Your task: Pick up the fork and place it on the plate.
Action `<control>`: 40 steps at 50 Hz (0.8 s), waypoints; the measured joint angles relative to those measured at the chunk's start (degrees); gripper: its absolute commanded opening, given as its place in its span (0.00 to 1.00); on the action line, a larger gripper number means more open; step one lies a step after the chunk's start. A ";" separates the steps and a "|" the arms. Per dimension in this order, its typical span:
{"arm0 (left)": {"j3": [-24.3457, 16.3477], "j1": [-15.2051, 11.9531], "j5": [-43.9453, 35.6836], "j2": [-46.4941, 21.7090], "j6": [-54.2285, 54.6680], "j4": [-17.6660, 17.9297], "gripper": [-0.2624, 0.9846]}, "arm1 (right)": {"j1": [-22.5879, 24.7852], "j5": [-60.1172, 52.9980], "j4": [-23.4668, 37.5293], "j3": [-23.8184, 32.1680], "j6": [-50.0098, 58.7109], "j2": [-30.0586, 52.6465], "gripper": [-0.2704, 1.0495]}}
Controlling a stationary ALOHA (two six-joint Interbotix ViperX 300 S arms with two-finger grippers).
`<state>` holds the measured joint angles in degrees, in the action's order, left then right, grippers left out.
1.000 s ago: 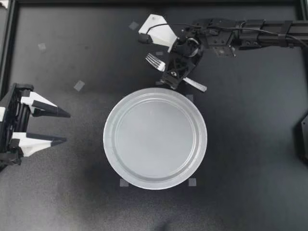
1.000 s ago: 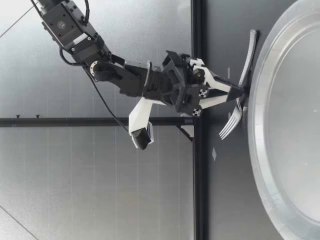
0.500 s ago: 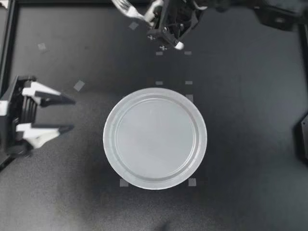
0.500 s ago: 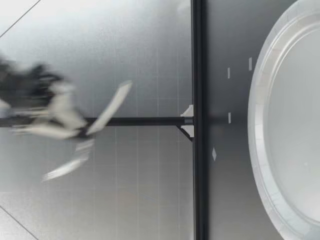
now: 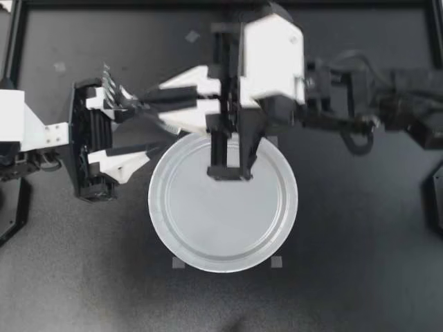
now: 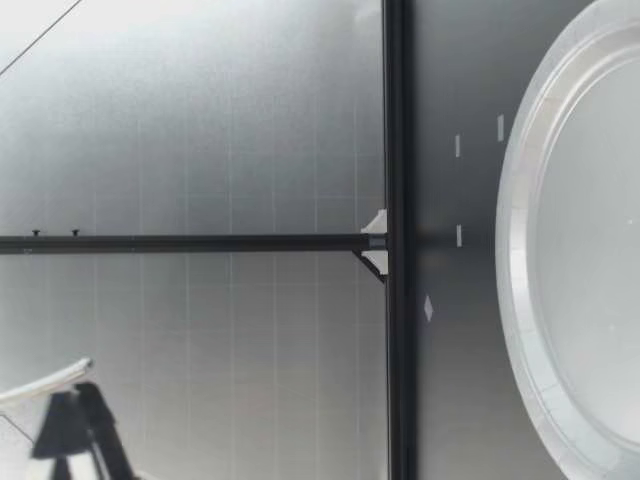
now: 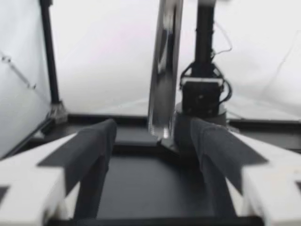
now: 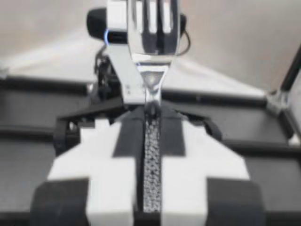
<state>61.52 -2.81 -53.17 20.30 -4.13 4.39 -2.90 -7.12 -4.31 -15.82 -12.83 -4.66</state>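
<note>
**Fork clamped aloft, plate below**

Right gripper (image 5: 149,105) is closed tight on the fork (image 5: 109,77), and the tines stick up above its tips. The left fingers are spread wide with the fork between them, no contact visible. The fork's long axis runs roughly upright. The plate (image 5: 154,207) lies lower, nearer the right arm.

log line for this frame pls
right gripper: shut on fork | left gripper: open, near fork | plate: empty | stage: fork not yet placed

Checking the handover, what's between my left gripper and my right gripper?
The fork. My right gripper is shut on it, and the left wrist view shows it ahead of my open left gripper, touching neither finger.
</note>
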 measured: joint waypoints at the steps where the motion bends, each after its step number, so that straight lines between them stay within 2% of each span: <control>1: -0.18 0.00 0.00 0.00 0.09 -0.18 0.71 | 0.09 -1.93 0.26 -1.23 -0.09 -0.26 0.25; 12: -0.35 0.79 0.00 0.00 1.14 -0.70 0.71 | 0.35 -13.10 0.88 -7.91 0.26 -2.72 0.25; 22: -1.41 1.93 0.09 -1.14 1.23 -0.79 0.71 | 0.35 -15.82 0.97 -8.70 0.26 -2.46 0.25; 40: -2.02 2.02 0.09 -2.64 0.97 -0.79 0.71 | 1.49 -20.04 1.14 -8.70 0.70 -0.26 0.25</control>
<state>59.50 -0.79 -53.09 17.67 -3.16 3.60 -1.41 -27.16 -3.16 -24.52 -12.13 -4.92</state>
